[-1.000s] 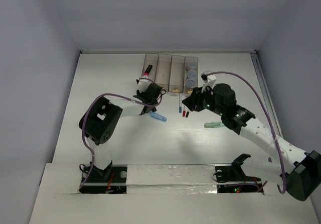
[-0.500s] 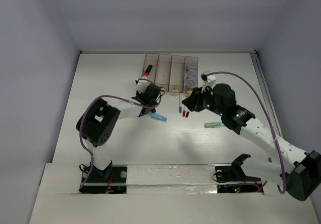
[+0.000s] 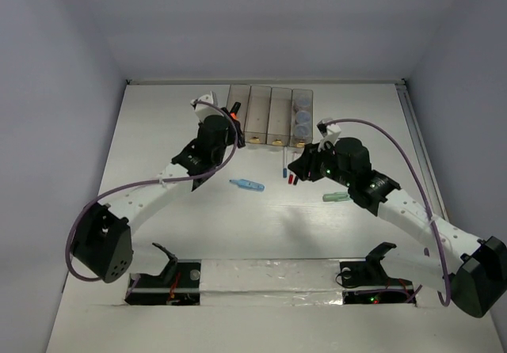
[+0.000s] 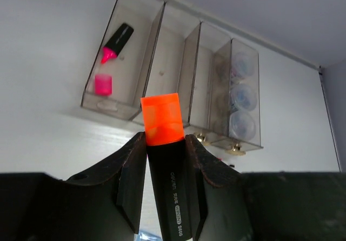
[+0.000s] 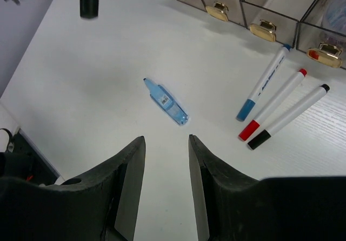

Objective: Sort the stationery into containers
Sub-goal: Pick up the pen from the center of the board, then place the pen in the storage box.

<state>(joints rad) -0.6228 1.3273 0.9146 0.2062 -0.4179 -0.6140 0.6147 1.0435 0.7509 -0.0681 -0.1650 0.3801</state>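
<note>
The left arm's jaws, clamped on an orange-capped black highlighter (image 4: 165, 160) at lower centre, hold it short of the row of translucent brownish bins (image 4: 155, 52) above, the next move likely lowering it into the leftmost bin beside the pink highlighter (image 4: 116, 41); the right arm's jaws stand apart, empty.

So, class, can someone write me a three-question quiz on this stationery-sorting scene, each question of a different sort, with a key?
1. True or false: the left claw is shut on an orange highlighter.
2. Seen from the top camera, which of the four bins holds the three round pots? A) the leftmost B) the second from the left C) the rightmost
3. Fill in: ____ pens lie loose in front of the bins.

Key: 1 true; 2 C; 3 three.
</note>
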